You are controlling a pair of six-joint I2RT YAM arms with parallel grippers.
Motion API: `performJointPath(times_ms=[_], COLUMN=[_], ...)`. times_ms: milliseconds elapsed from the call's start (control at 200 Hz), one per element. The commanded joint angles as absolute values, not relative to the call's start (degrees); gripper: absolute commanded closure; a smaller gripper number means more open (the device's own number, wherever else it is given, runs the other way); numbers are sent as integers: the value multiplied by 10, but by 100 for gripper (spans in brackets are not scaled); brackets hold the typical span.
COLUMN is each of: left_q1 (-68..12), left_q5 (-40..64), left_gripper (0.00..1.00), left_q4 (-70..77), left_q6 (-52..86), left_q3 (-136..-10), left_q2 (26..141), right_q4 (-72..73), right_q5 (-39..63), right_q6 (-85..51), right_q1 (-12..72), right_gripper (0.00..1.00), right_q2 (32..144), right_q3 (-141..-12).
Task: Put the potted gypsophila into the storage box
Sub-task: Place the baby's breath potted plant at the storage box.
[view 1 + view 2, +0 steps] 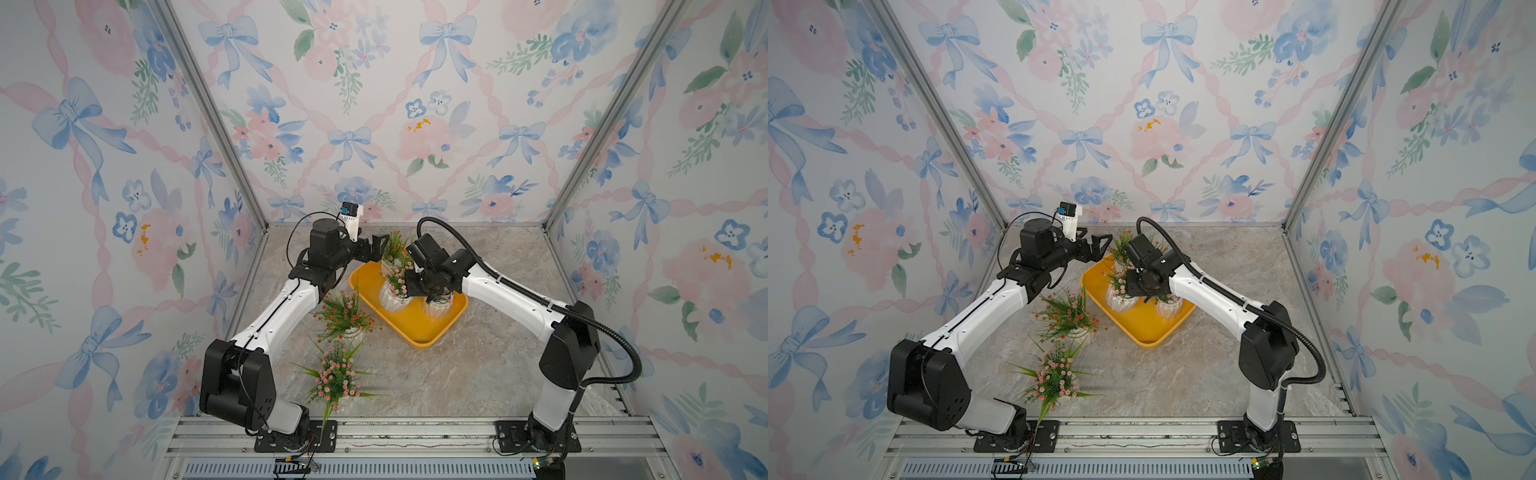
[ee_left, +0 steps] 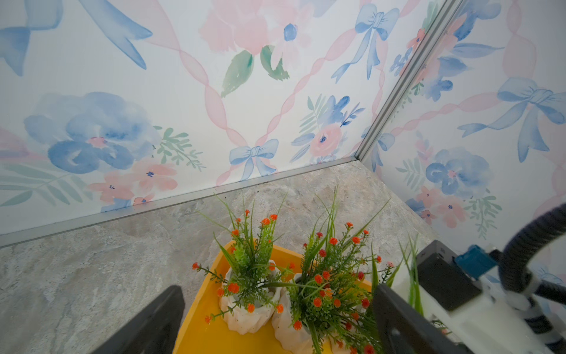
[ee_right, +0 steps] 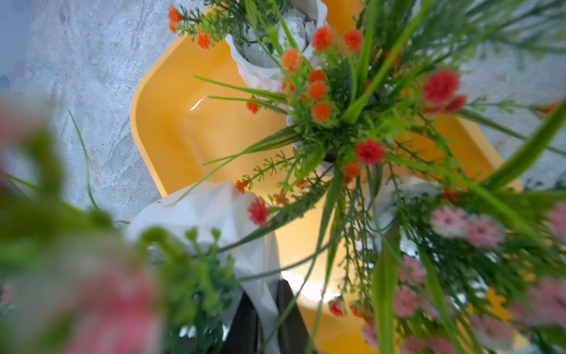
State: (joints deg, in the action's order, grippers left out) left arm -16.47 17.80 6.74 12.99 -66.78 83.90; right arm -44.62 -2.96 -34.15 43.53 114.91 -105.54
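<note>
seeing your right gripper (image 3: 268, 318) clamped on a potted gypsophila (image 3: 208, 214) by its rim inside the storage box (image 1: 415, 328), look left — the orange-red pot (image 1: 345, 318) and the pink pot (image 1: 336, 378) stand on the bench (image 1: 478, 374) beside the box, nearer your wide-open left gripper (image 1: 372, 248).
</note>
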Motion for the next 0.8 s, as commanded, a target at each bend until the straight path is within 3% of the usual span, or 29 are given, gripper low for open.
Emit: performJointPath(times_ms=[0, 465, 800], left_q1=[-154, -108, -81], left_q5=[185, 189, 171], left_gripper=[2, 2, 2], left_q4=[100, 134, 163], left_q6=[120, 120, 131], left_q3=[-667, -635, -614], left_q2=[843, 836, 838], right_q4=[-443, -395, -451], right_q5=[-12, -19, -42], right_q6=[-331, -348, -334], right_q1=[431, 431, 440], right_gripper=[98, 96, 96], right_q2=[1179, 1254, 1351], right_q3=[-1103, -1156, -1281])
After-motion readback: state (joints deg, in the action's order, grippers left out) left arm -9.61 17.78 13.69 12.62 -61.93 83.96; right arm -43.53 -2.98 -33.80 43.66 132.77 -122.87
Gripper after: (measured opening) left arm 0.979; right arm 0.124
